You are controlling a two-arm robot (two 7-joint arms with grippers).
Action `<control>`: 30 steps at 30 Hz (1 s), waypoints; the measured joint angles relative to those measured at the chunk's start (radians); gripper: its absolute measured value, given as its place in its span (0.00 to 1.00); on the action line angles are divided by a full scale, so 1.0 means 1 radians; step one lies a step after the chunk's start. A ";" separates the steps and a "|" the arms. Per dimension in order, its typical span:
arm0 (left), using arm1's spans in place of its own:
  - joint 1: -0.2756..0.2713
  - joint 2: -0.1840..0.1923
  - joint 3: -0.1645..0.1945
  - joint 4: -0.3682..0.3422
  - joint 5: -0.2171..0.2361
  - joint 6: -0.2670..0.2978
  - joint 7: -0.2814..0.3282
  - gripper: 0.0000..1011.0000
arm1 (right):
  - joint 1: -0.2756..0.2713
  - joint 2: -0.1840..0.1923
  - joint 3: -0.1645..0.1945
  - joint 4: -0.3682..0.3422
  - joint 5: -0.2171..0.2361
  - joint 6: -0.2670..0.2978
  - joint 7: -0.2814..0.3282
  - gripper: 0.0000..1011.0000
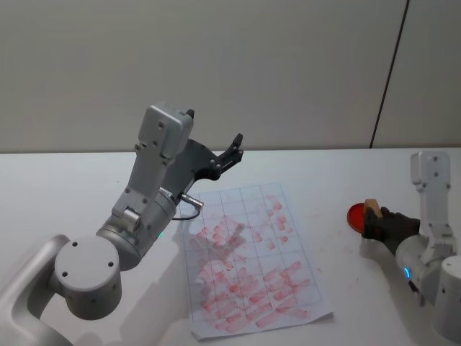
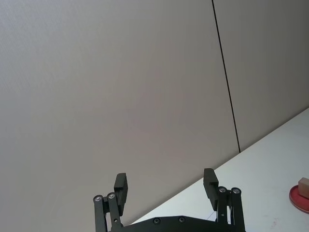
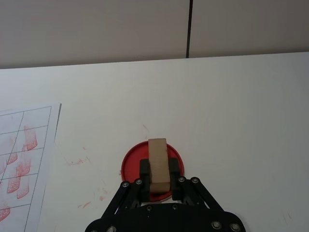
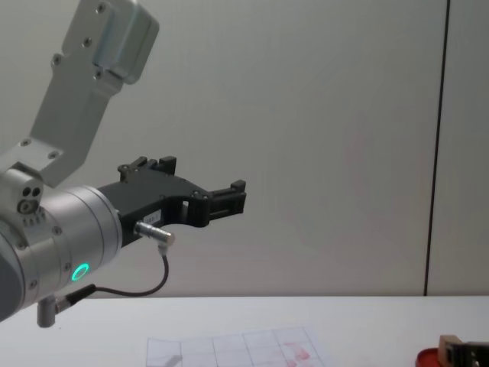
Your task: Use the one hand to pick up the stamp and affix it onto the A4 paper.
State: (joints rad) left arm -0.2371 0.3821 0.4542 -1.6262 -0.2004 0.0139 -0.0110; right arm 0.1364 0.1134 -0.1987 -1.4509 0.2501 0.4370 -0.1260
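right hand (image 3: 158,167) clamps stamp (image 3: 157,151), hiding much of ink pad (image 3: 129,165).

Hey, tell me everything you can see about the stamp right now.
The stamp is a small, plain rectangular block of light tan wood. It stands about upright over the round red ink pad, to the right of the paper. The right gripper is shut on it, one black finger on each long side. Whether its base presses the pad cannot be told.
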 joint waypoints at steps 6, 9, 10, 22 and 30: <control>0.000 0.000 0.000 0.000 0.000 0.000 0.000 0.99 | 0.007 -0.004 0.002 0.014 0.002 0.007 0.000 0.21; 0.000 0.000 0.000 0.000 0.000 0.000 0.000 0.99 | 0.009 -0.006 0.003 0.016 0.002 0.008 0.002 0.21; 0.000 0.000 0.000 0.000 0.000 0.000 0.000 0.99 | 0.009 -0.006 0.004 0.017 0.002 0.009 0.002 0.21; 0.000 0.000 0.000 0.000 0.000 0.000 0.000 0.99 | -0.002 -0.006 0.004 -0.025 -0.009 0.016 0.012 0.21; 0.000 0.000 0.000 0.000 0.000 0.000 0.000 0.99 | -0.011 -0.007 -0.008 -0.105 -0.036 0.004 0.033 0.21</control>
State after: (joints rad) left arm -0.2371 0.3821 0.4542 -1.6262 -0.2004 0.0139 -0.0110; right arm 0.1256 0.1063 -0.2063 -1.5554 0.2140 0.4415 -0.0934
